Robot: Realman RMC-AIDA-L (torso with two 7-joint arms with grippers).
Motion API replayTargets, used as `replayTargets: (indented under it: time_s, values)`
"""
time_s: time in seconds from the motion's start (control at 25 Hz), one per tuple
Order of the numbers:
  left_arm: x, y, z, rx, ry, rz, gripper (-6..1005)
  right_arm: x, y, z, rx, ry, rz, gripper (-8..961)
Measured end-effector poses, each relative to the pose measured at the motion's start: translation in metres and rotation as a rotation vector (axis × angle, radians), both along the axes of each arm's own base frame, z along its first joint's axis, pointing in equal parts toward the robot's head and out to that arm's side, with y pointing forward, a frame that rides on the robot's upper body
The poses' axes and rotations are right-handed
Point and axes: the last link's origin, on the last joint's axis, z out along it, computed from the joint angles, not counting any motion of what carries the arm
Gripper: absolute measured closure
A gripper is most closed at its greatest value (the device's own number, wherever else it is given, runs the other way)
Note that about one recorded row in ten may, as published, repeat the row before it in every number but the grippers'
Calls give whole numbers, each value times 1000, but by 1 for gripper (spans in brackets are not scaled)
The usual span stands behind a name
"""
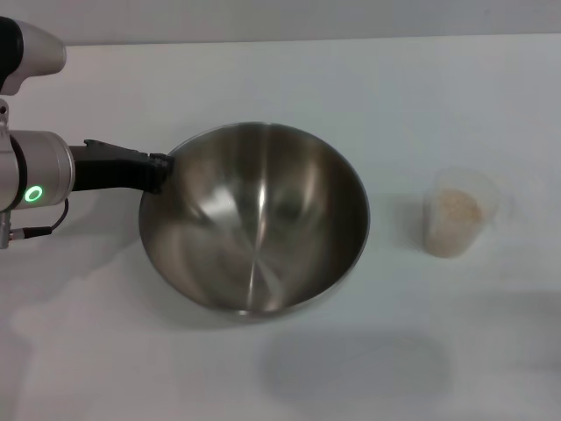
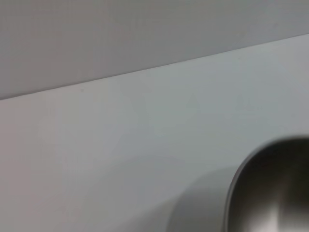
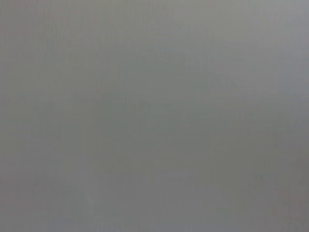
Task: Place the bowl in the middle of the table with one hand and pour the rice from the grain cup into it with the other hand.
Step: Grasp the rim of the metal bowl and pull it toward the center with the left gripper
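The large steel bowl [image 1: 254,219] is near the middle of the white table [image 1: 394,88]. My left gripper [image 1: 162,172] reaches in from the left, and its black fingers are closed on the bowl's left rim. The bowl looks tilted. Its rim also shows in the left wrist view [image 2: 275,193]. The small clear grain cup [image 1: 458,217] stands upright to the right of the bowl, apart from it, with pale rice [image 1: 454,209] inside. My right gripper is out of view. The right wrist view shows only a plain grey surface.
The table's far edge [image 1: 307,39] runs along the back. A soft shadow [image 1: 359,368] lies on the table in front of the bowl.
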Motion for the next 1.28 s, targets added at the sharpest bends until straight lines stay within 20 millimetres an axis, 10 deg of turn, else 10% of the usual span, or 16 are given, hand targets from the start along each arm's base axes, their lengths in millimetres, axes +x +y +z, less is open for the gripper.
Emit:
replayTargets:
  time_s: [1.28]
  values:
    - [18,25,18,-84,-78,35,963,-1,2,0,-1,0,4,106]
